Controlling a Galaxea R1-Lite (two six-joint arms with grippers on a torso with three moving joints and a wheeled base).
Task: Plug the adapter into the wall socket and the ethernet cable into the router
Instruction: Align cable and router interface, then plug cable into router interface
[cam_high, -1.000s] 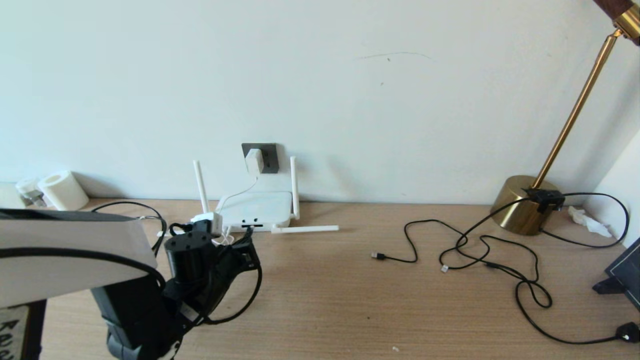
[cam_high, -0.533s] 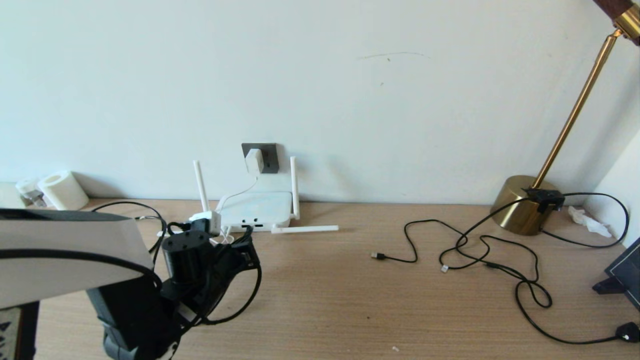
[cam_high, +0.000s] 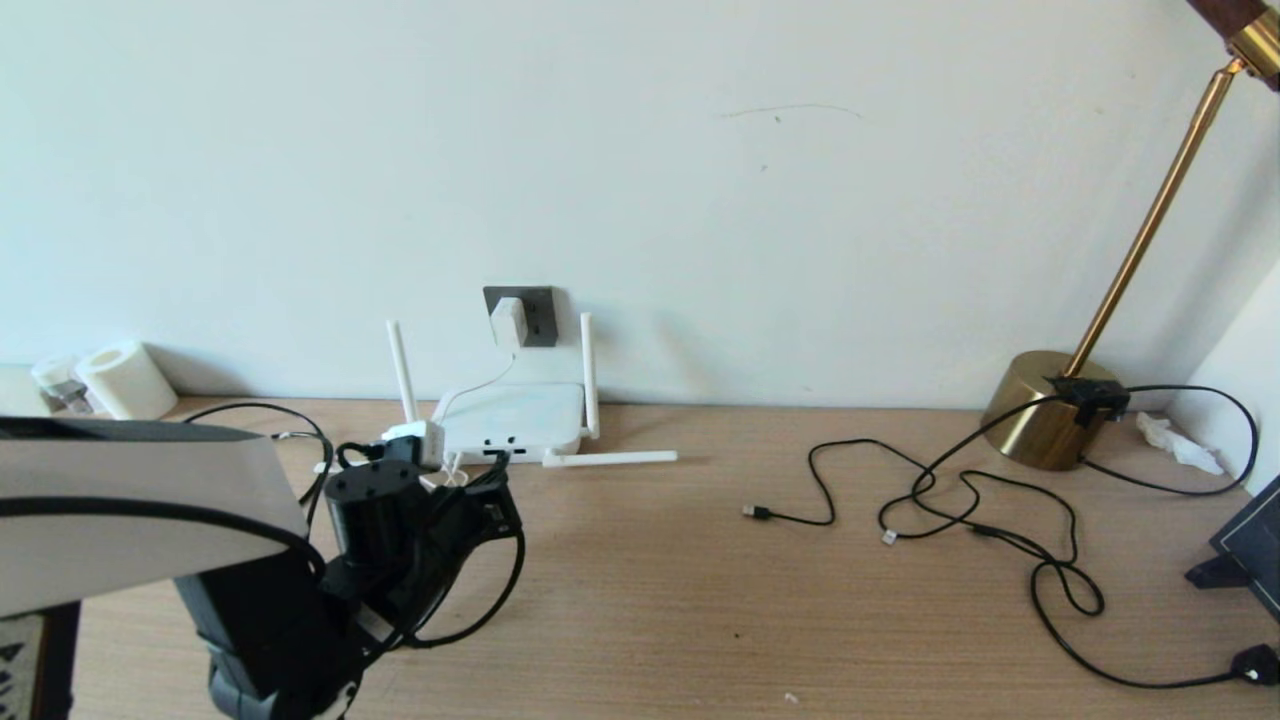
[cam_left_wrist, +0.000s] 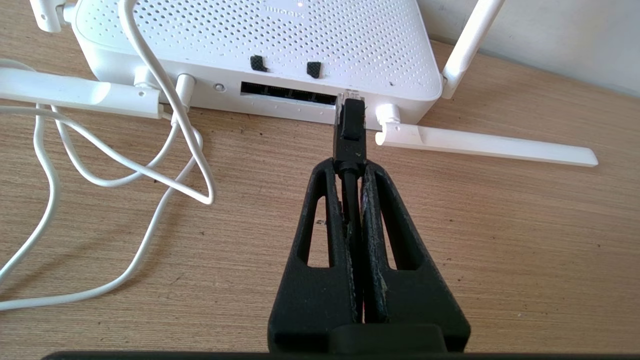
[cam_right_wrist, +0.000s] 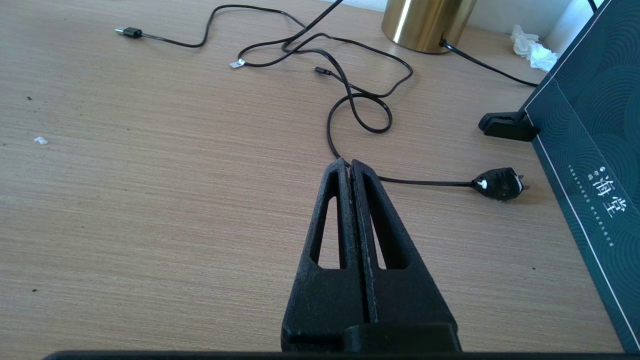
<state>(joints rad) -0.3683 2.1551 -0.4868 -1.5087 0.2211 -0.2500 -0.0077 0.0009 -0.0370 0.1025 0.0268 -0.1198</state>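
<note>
left wrist view: left pincer (cam_left_wrist: 350, 167) clamped on ethernet cable (cam_left_wrist: 349, 132), plug tip at router (cam_left_wrist: 260, 45) port

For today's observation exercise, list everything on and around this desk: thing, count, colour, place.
router: one, white, against the wall
adapter: one, white, in the wall socket, dark grey
ethernet cable: one, black, plug at the router's port row
paper roll: one, white, far left
lamp: one, brass, right
thin cables: black, loose by the lamp
box: one, dark green, right edge
left tool: shut on the ethernet cable
right tool: shut, empty, above the desk
</note>
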